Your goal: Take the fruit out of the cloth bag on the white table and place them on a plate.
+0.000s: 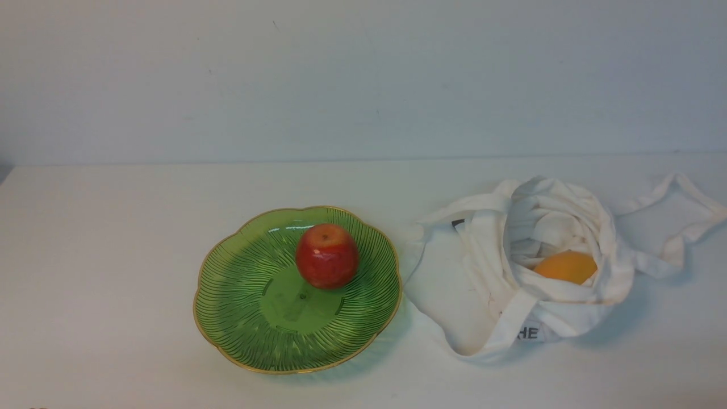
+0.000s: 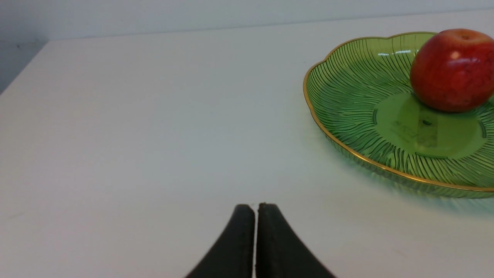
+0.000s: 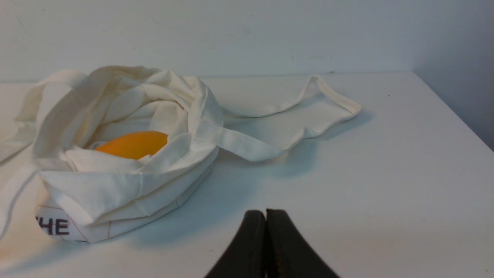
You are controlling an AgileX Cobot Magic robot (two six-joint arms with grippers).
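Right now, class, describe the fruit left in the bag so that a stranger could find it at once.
On the white table, look right of the green plate to the crumpled cloth bag. In its open mouth sits the orange citrus, half wrapped in fabric. Unlike the red apple on the plate, it is smooth and orange-yellow.

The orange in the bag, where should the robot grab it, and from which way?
Probably from above, through the cloth bag's open mouth. Only the orange's rounded top shows, with folds wrapping its sides, so the right gripper, now shut, should open wide and close across its widest middle, nudging cloth aside.
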